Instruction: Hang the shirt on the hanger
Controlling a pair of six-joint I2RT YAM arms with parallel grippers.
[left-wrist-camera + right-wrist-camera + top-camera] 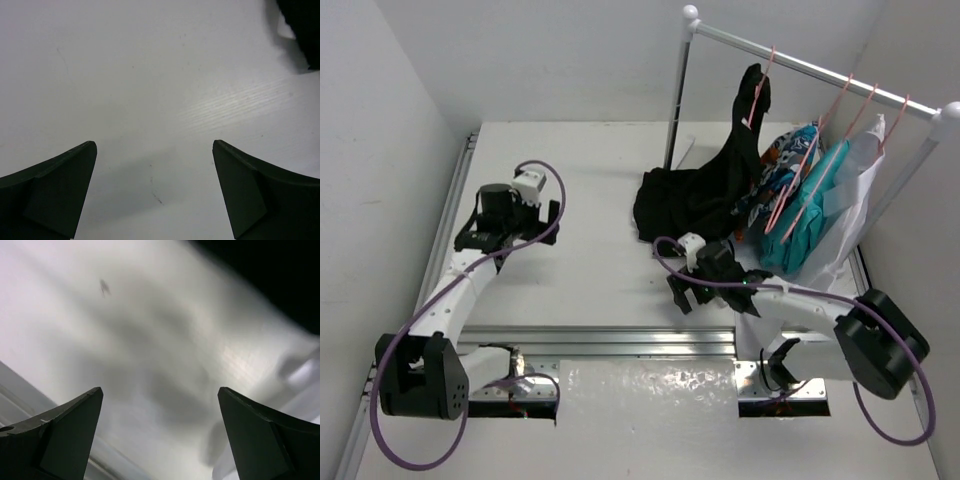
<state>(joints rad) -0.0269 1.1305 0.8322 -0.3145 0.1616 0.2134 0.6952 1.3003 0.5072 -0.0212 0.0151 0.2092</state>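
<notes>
Claws first: left claw (154, 150) is spread wide with nothing between its fingers, just bare desk (150, 75) underneath. Right claw (160, 390) same deal, released and empty, hovering low over the desk.

Out from the right claw, at about 1 o'clock in the overhead view, sits the shirt (685, 200). Most of it is heaped on the desk, with one end running up to the hanger (761, 85) on the rail (820, 68), so I'd call it half hung at best. For the left claw it's way out at 3 o'clock.

My read on handling: light and totally floppy, so wherever I pinch, the rest will sag and drag. I'd go for shoulder or collar, but I can't make out either in that black lump. Hanger's thin wire and will probably swing. Patterned garment (785, 160) and teal garment (810, 215) hang just at its 3 o'clock, easy to snag.
</notes>
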